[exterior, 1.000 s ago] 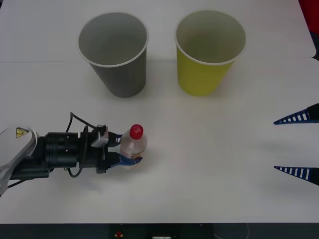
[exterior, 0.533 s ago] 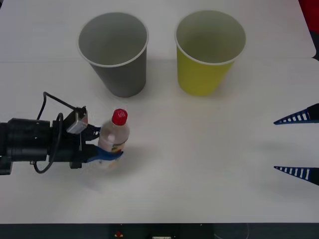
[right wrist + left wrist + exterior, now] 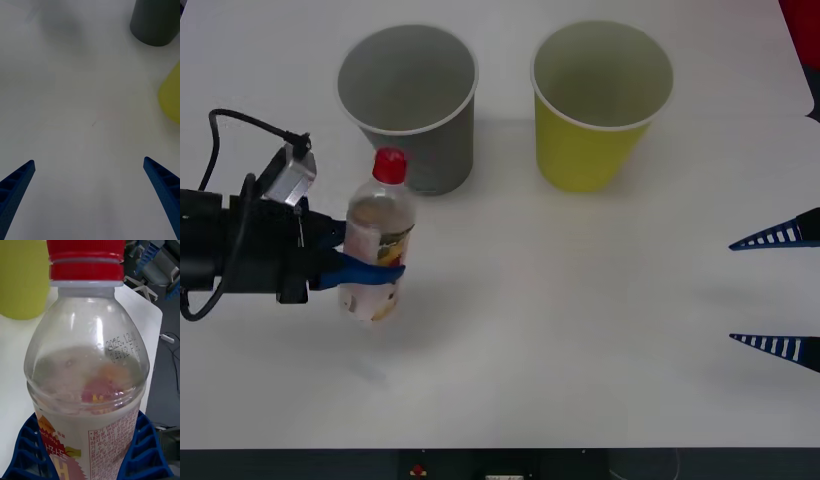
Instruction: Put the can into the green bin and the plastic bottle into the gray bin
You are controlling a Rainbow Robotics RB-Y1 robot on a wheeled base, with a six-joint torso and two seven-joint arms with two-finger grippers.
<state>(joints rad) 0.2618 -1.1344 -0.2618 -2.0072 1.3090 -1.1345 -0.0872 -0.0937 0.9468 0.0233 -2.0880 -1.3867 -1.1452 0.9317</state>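
Holding the plastic bottle (image 3: 377, 240) pinched upright, the left gripper (image 3: 360, 268) has the gray bin (image 3: 408, 105) just beyond it. The bottle's not binned yet. Right gripper (image 3: 776, 289) idles, spread.

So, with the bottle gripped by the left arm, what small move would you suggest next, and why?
Probably carry the plastic bottle toward the gray bin's open mouth: the left gripper holds it upright, beside the bin and short of its rim. The right gripper waits open.
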